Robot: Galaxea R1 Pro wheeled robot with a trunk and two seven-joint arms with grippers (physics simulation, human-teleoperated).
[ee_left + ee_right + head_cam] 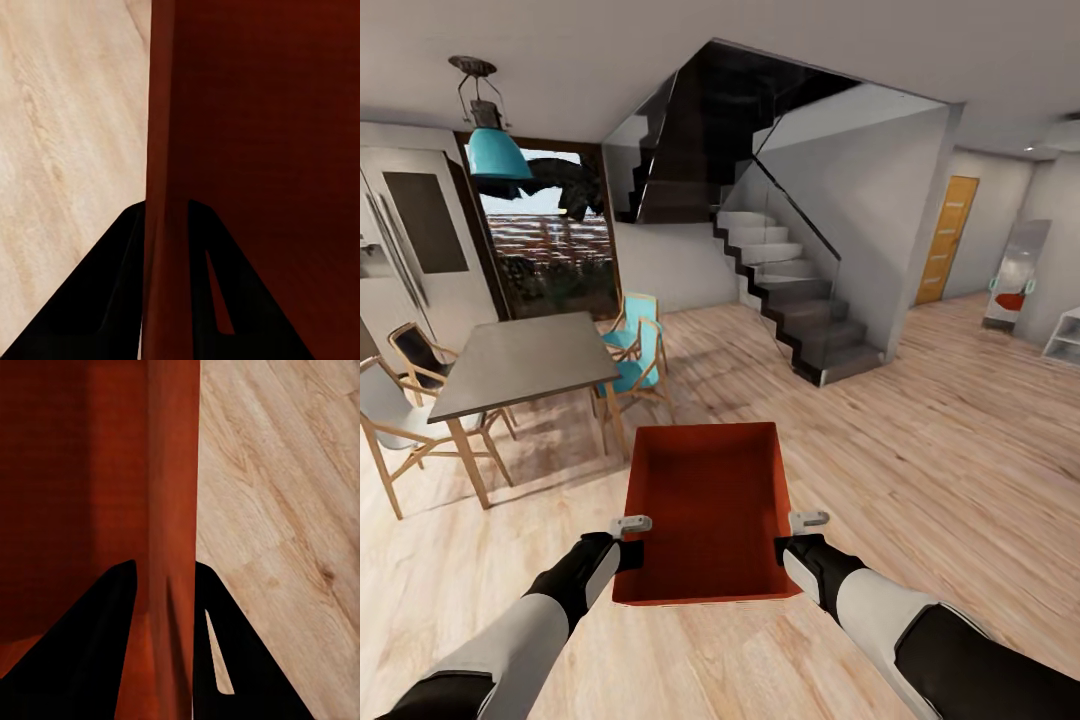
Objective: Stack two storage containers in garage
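containers: 1 [707,510] | grippers: 2 [628,553] [792,555] | tables: 1 [525,360] | chairs: 4 [635,350] | lamps: 1 [497,150]

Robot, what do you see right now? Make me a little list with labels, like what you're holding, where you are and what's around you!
holding: one orange-red storage container, open-topped, empty, carried in front of the body
left gripper: shut on the container's left wall, one finger on each side
right gripper: shut on the container's right wall, same way
floor: light wood planks
to the left: grey dining table with wooden chairs, teal lamp above
ahead: staircase with a glass side
far right: orange-brown door
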